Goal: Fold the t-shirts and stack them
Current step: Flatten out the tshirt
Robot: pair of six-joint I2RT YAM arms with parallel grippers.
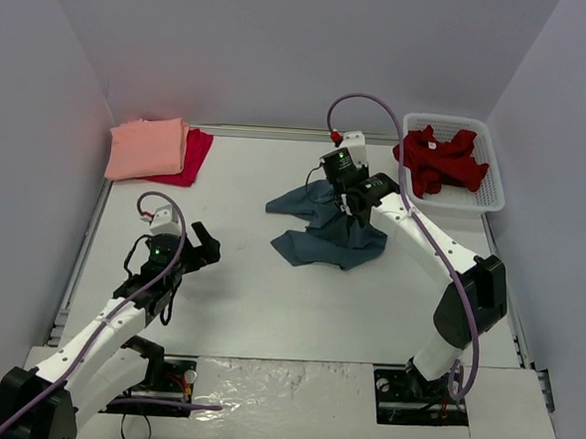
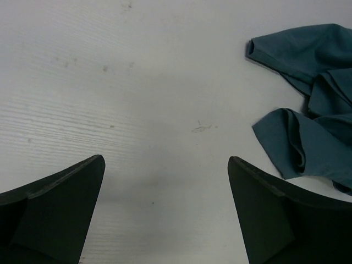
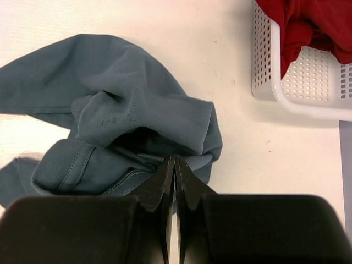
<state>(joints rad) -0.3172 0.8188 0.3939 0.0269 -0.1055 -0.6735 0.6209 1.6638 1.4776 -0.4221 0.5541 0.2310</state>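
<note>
Cloth of slate-blue t-shirt [image 3: 137,110] sits pinched in right claw [image 3: 175,159]; left claw [image 2: 165,158] gapes empty.

The blue shirt [image 3: 137,110] is soft matt cloth, creased, with a stitched hem, and the pink shirt [image 1: 148,149], the crimson shirt [image 1: 197,159] and the dark red shirt [image 1: 441,161] look like the same dull knit. The basket [image 3: 267,66] is white plastic, smooth with a faint sheen and pierced with small holes. The table [image 2: 137,82] is matt white with a fine grain and a few scuffs, and the fingers [image 2: 55,220] of the left gripper [image 2: 165,165] are smooth, matt black plastic
</note>
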